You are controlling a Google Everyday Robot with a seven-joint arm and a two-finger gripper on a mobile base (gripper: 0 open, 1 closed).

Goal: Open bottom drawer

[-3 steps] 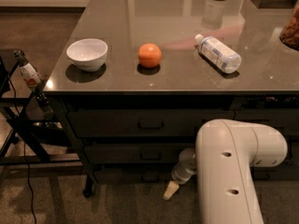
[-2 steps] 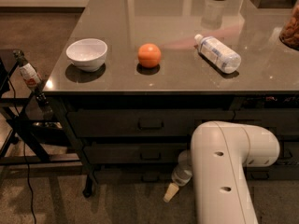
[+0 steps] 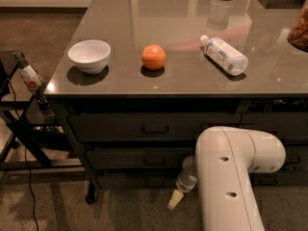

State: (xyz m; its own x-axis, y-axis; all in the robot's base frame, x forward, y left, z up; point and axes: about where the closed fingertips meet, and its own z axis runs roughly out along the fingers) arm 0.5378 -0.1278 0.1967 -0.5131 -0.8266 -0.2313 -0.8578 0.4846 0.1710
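One gripper point(image 3: 175, 199) hangs low near the floor, beside the white arm point(image 3: 231, 177); I cannot tell whether it is released or clenched. The bottom drawer point(image 3: 130, 179) sits just up-left of it, closed. Well above, the bench point(image 3: 120, 23) carries a bowl point(image 3: 89, 56), an orange point(image 3: 153, 57) and a bottle point(image 3: 224, 55).

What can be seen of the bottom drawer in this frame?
The bottom drawer is a wide, shallow dark front, lowest of three in the stack under the table, deep in shadow. Its small centre pull is barely visible. It looks closed. The arm hides its right end. The gripper hangs low before it, right of the pull; contact cannot be told.
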